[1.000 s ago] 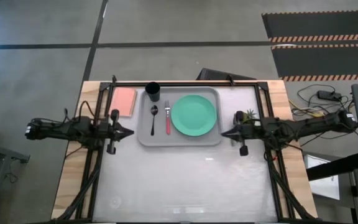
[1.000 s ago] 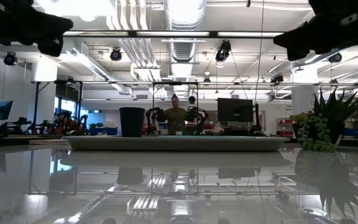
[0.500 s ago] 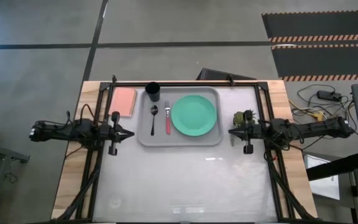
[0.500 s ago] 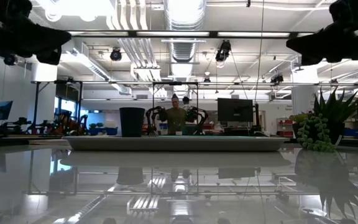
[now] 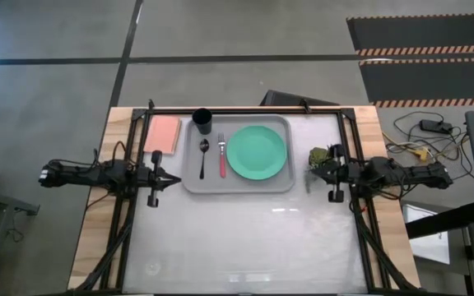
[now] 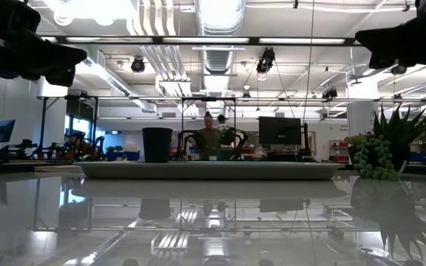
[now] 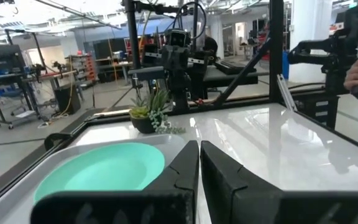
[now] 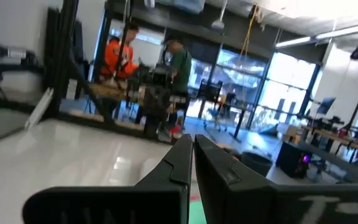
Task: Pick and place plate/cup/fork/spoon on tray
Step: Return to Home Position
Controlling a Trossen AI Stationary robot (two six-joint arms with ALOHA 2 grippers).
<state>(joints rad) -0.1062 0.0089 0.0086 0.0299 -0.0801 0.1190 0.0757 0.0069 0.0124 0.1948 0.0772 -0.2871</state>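
Observation:
The light-grey tray (image 5: pixel 192 182) lies at the table's far middle. On it lie the mint-green plate (image 5: pixel 257 152), the pink-handled fork (image 5: pixel 222 159) and the dark spoon (image 5: pixel 203 155). The black cup (image 5: pixel 202 122) stands on its far left corner. My left gripper (image 5: pixel 174 176) is shut and empty, above the table just left of the tray. My right gripper (image 5: pixel 310 173) is shut and empty, right of the tray by a small plant. The plate also shows in the left wrist view (image 7: pixel 98 169).
A pink pad (image 5: pixel 164 134) lies left of the tray. A small potted plant (image 5: pixel 324 154) stands right of the tray, beside my right gripper. A black frame (image 5: pixel 245 110) runs along the table's far side. People stand in the room beyond the table.
My right arm has drawn back toward the table's right edge, away from the tray. My left arm has shifted slightly, its gripper staying just left of the tray. Both grippers stay shut. The things on the tray have not moved.

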